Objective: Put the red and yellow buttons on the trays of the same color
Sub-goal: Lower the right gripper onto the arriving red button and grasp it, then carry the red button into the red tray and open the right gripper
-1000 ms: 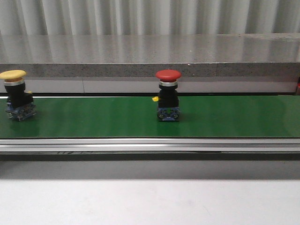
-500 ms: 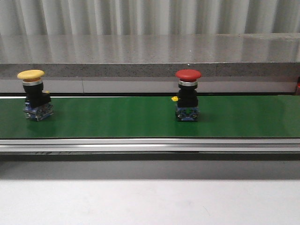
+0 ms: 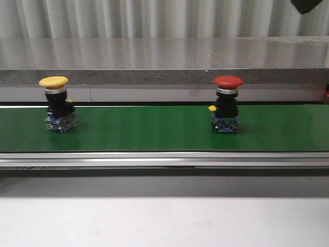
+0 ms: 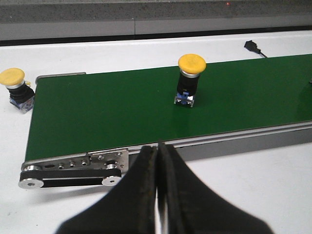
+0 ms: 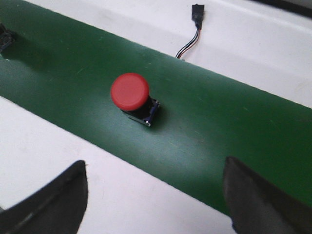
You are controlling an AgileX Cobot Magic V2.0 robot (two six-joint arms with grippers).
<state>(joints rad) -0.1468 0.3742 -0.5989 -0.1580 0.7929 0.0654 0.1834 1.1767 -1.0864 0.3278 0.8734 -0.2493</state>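
Buttons on green belt (image 3: 154, 135), both upright: red button (image 3: 227, 104) right of centre, yellow button (image 3: 56, 104) toward the left end; second yellow button (image 4: 15, 89) sits off the belt on the white table (image 4: 253, 180). Smooth, glossy mushroom caps over boxy black bodies, blue bases. Likely rigid, light, top-heavy; cap probably slippery, so pinch the square body. Belt matte. Left gripper (image 4: 157, 161) pressed closed, empty. Right gripper (image 5: 156, 195) spread wide above the red one, holding nothing.

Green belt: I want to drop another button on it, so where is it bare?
The green belt is bare between the yellow button and the red button, and again right of the red one. Nowhere is crowded; only those two buttons occupy it.
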